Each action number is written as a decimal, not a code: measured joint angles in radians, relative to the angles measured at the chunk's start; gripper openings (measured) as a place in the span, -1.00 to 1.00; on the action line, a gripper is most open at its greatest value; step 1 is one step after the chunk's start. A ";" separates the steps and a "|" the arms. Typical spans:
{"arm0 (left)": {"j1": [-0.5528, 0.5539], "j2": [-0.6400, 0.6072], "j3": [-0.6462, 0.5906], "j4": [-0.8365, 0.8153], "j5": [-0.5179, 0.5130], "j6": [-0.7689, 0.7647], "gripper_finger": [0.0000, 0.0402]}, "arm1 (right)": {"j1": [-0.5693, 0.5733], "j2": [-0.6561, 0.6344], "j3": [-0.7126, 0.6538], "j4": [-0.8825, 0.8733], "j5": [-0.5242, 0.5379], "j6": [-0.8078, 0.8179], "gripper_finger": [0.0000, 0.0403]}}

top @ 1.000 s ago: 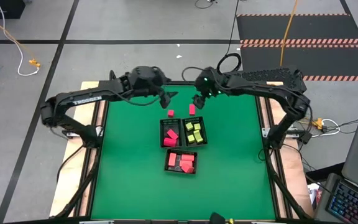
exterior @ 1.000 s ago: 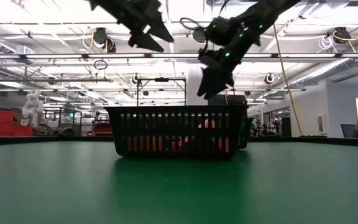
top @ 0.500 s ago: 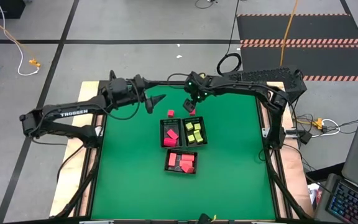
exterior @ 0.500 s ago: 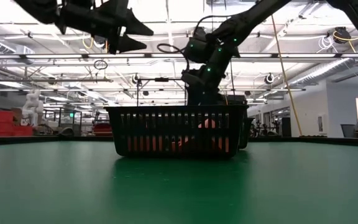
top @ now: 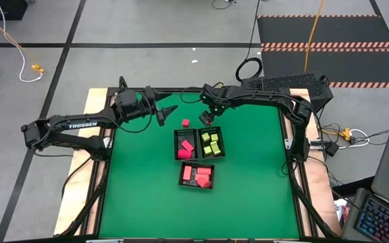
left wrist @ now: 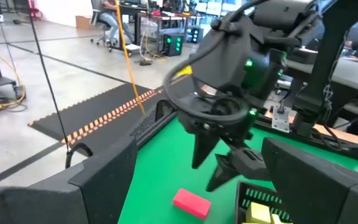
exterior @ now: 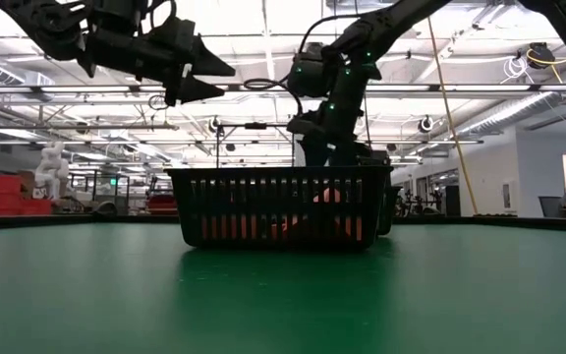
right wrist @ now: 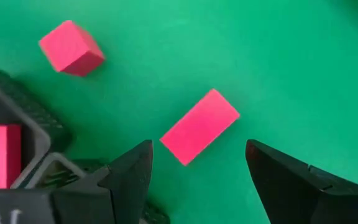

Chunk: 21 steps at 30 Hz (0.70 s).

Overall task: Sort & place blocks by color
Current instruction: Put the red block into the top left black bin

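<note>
A red bar block (right wrist: 199, 126) lies flat on the green table near the far edge, and a red cube (right wrist: 71, 48) sits to its left (top: 185, 123). My right gripper (right wrist: 199, 148) is open and low over the bar, one finger on either side of it, touching nothing; the high view shows it there too (top: 208, 116). My left gripper (top: 167, 111) is open and hangs in the air left of the cube. Other red blocks (top: 185, 146) and yellow-green blocks (top: 211, 143) lie inside black mesh trays.
Three black mesh trays stand mid-table: one with red blocks (top: 176, 135), one with yellow-green blocks (top: 221, 150), and a nearer one with red blocks (top: 183, 181). A tray corner (right wrist: 17, 124) is close beside my right gripper. Green table stretches to the left, right and near sides.
My right gripper has come down and moved a little toward the table's near side, settling over the red bar while staying open. My left arm has drawn back toward the table's left, away from the loose blocks, still open. No block has moved.
</note>
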 joint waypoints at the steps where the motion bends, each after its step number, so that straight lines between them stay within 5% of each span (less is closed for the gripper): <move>1: -0.001 0.000 0.000 -0.002 0.001 0.000 0.73 | -0.001 0.000 0.000 0.001 0.005 0.013 0.25; 21: 0.021 -0.170 -0.001 -0.190 0.078 0.148 0.73 | 0.047 0.118 0.000 0.058 0.082 0.356 0.25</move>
